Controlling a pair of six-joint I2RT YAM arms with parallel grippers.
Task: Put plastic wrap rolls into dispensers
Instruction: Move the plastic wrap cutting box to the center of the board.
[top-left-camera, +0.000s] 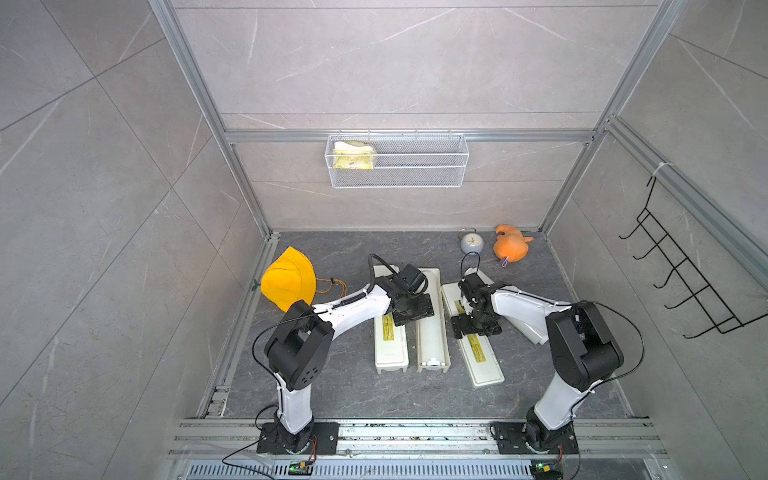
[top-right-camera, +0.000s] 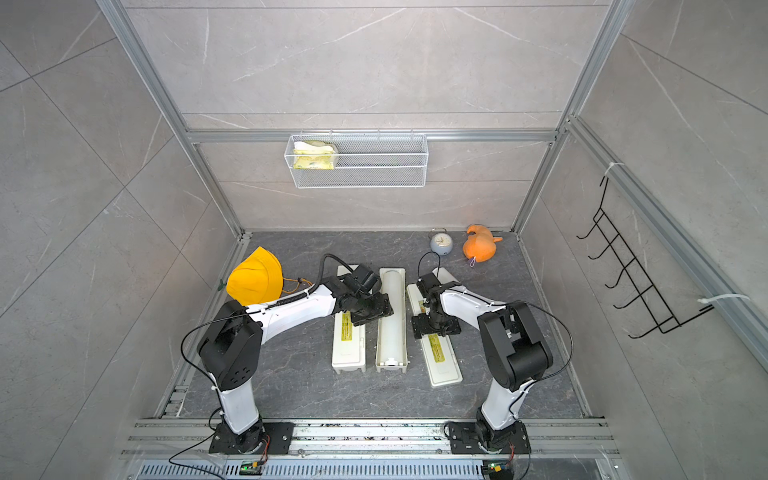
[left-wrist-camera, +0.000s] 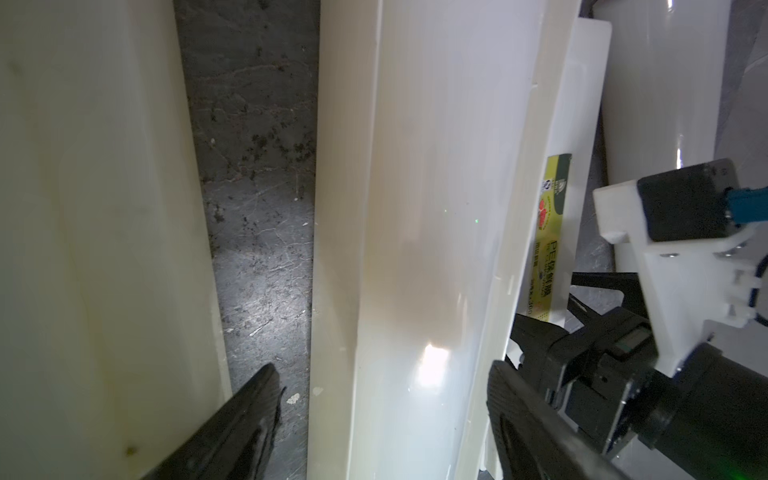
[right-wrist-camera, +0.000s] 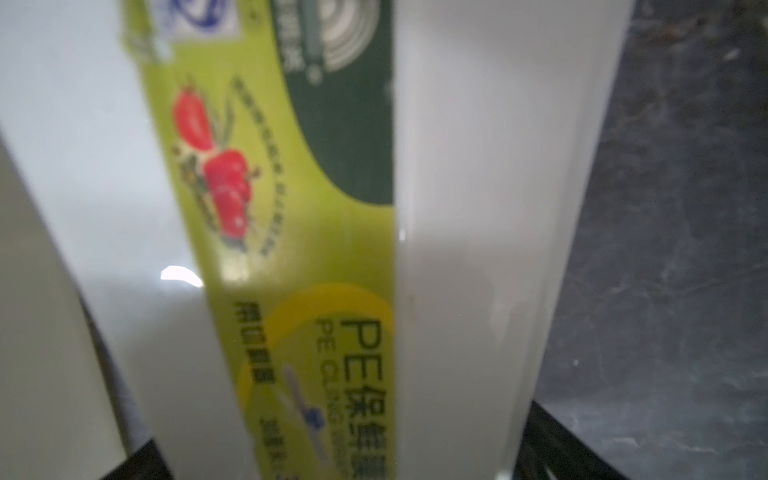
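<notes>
Left tool (left-wrist-camera: 382, 370) wide astride open dispenser (left-wrist-camera: 332, 249) with roll (left-wrist-camera: 436, 208) inside — right tool (right-wrist-camera: 349, 449) wide over loose dispenser (top-left-camera: 484, 365) lid

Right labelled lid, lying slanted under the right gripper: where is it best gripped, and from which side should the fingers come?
Take the right labelled lid probably across its narrow width, near mid-length, straight down from above. It lies flat, long and slim, with bare table along both long sides there; its far end crowds the open trough. The right gripper hangs above it.
</notes>
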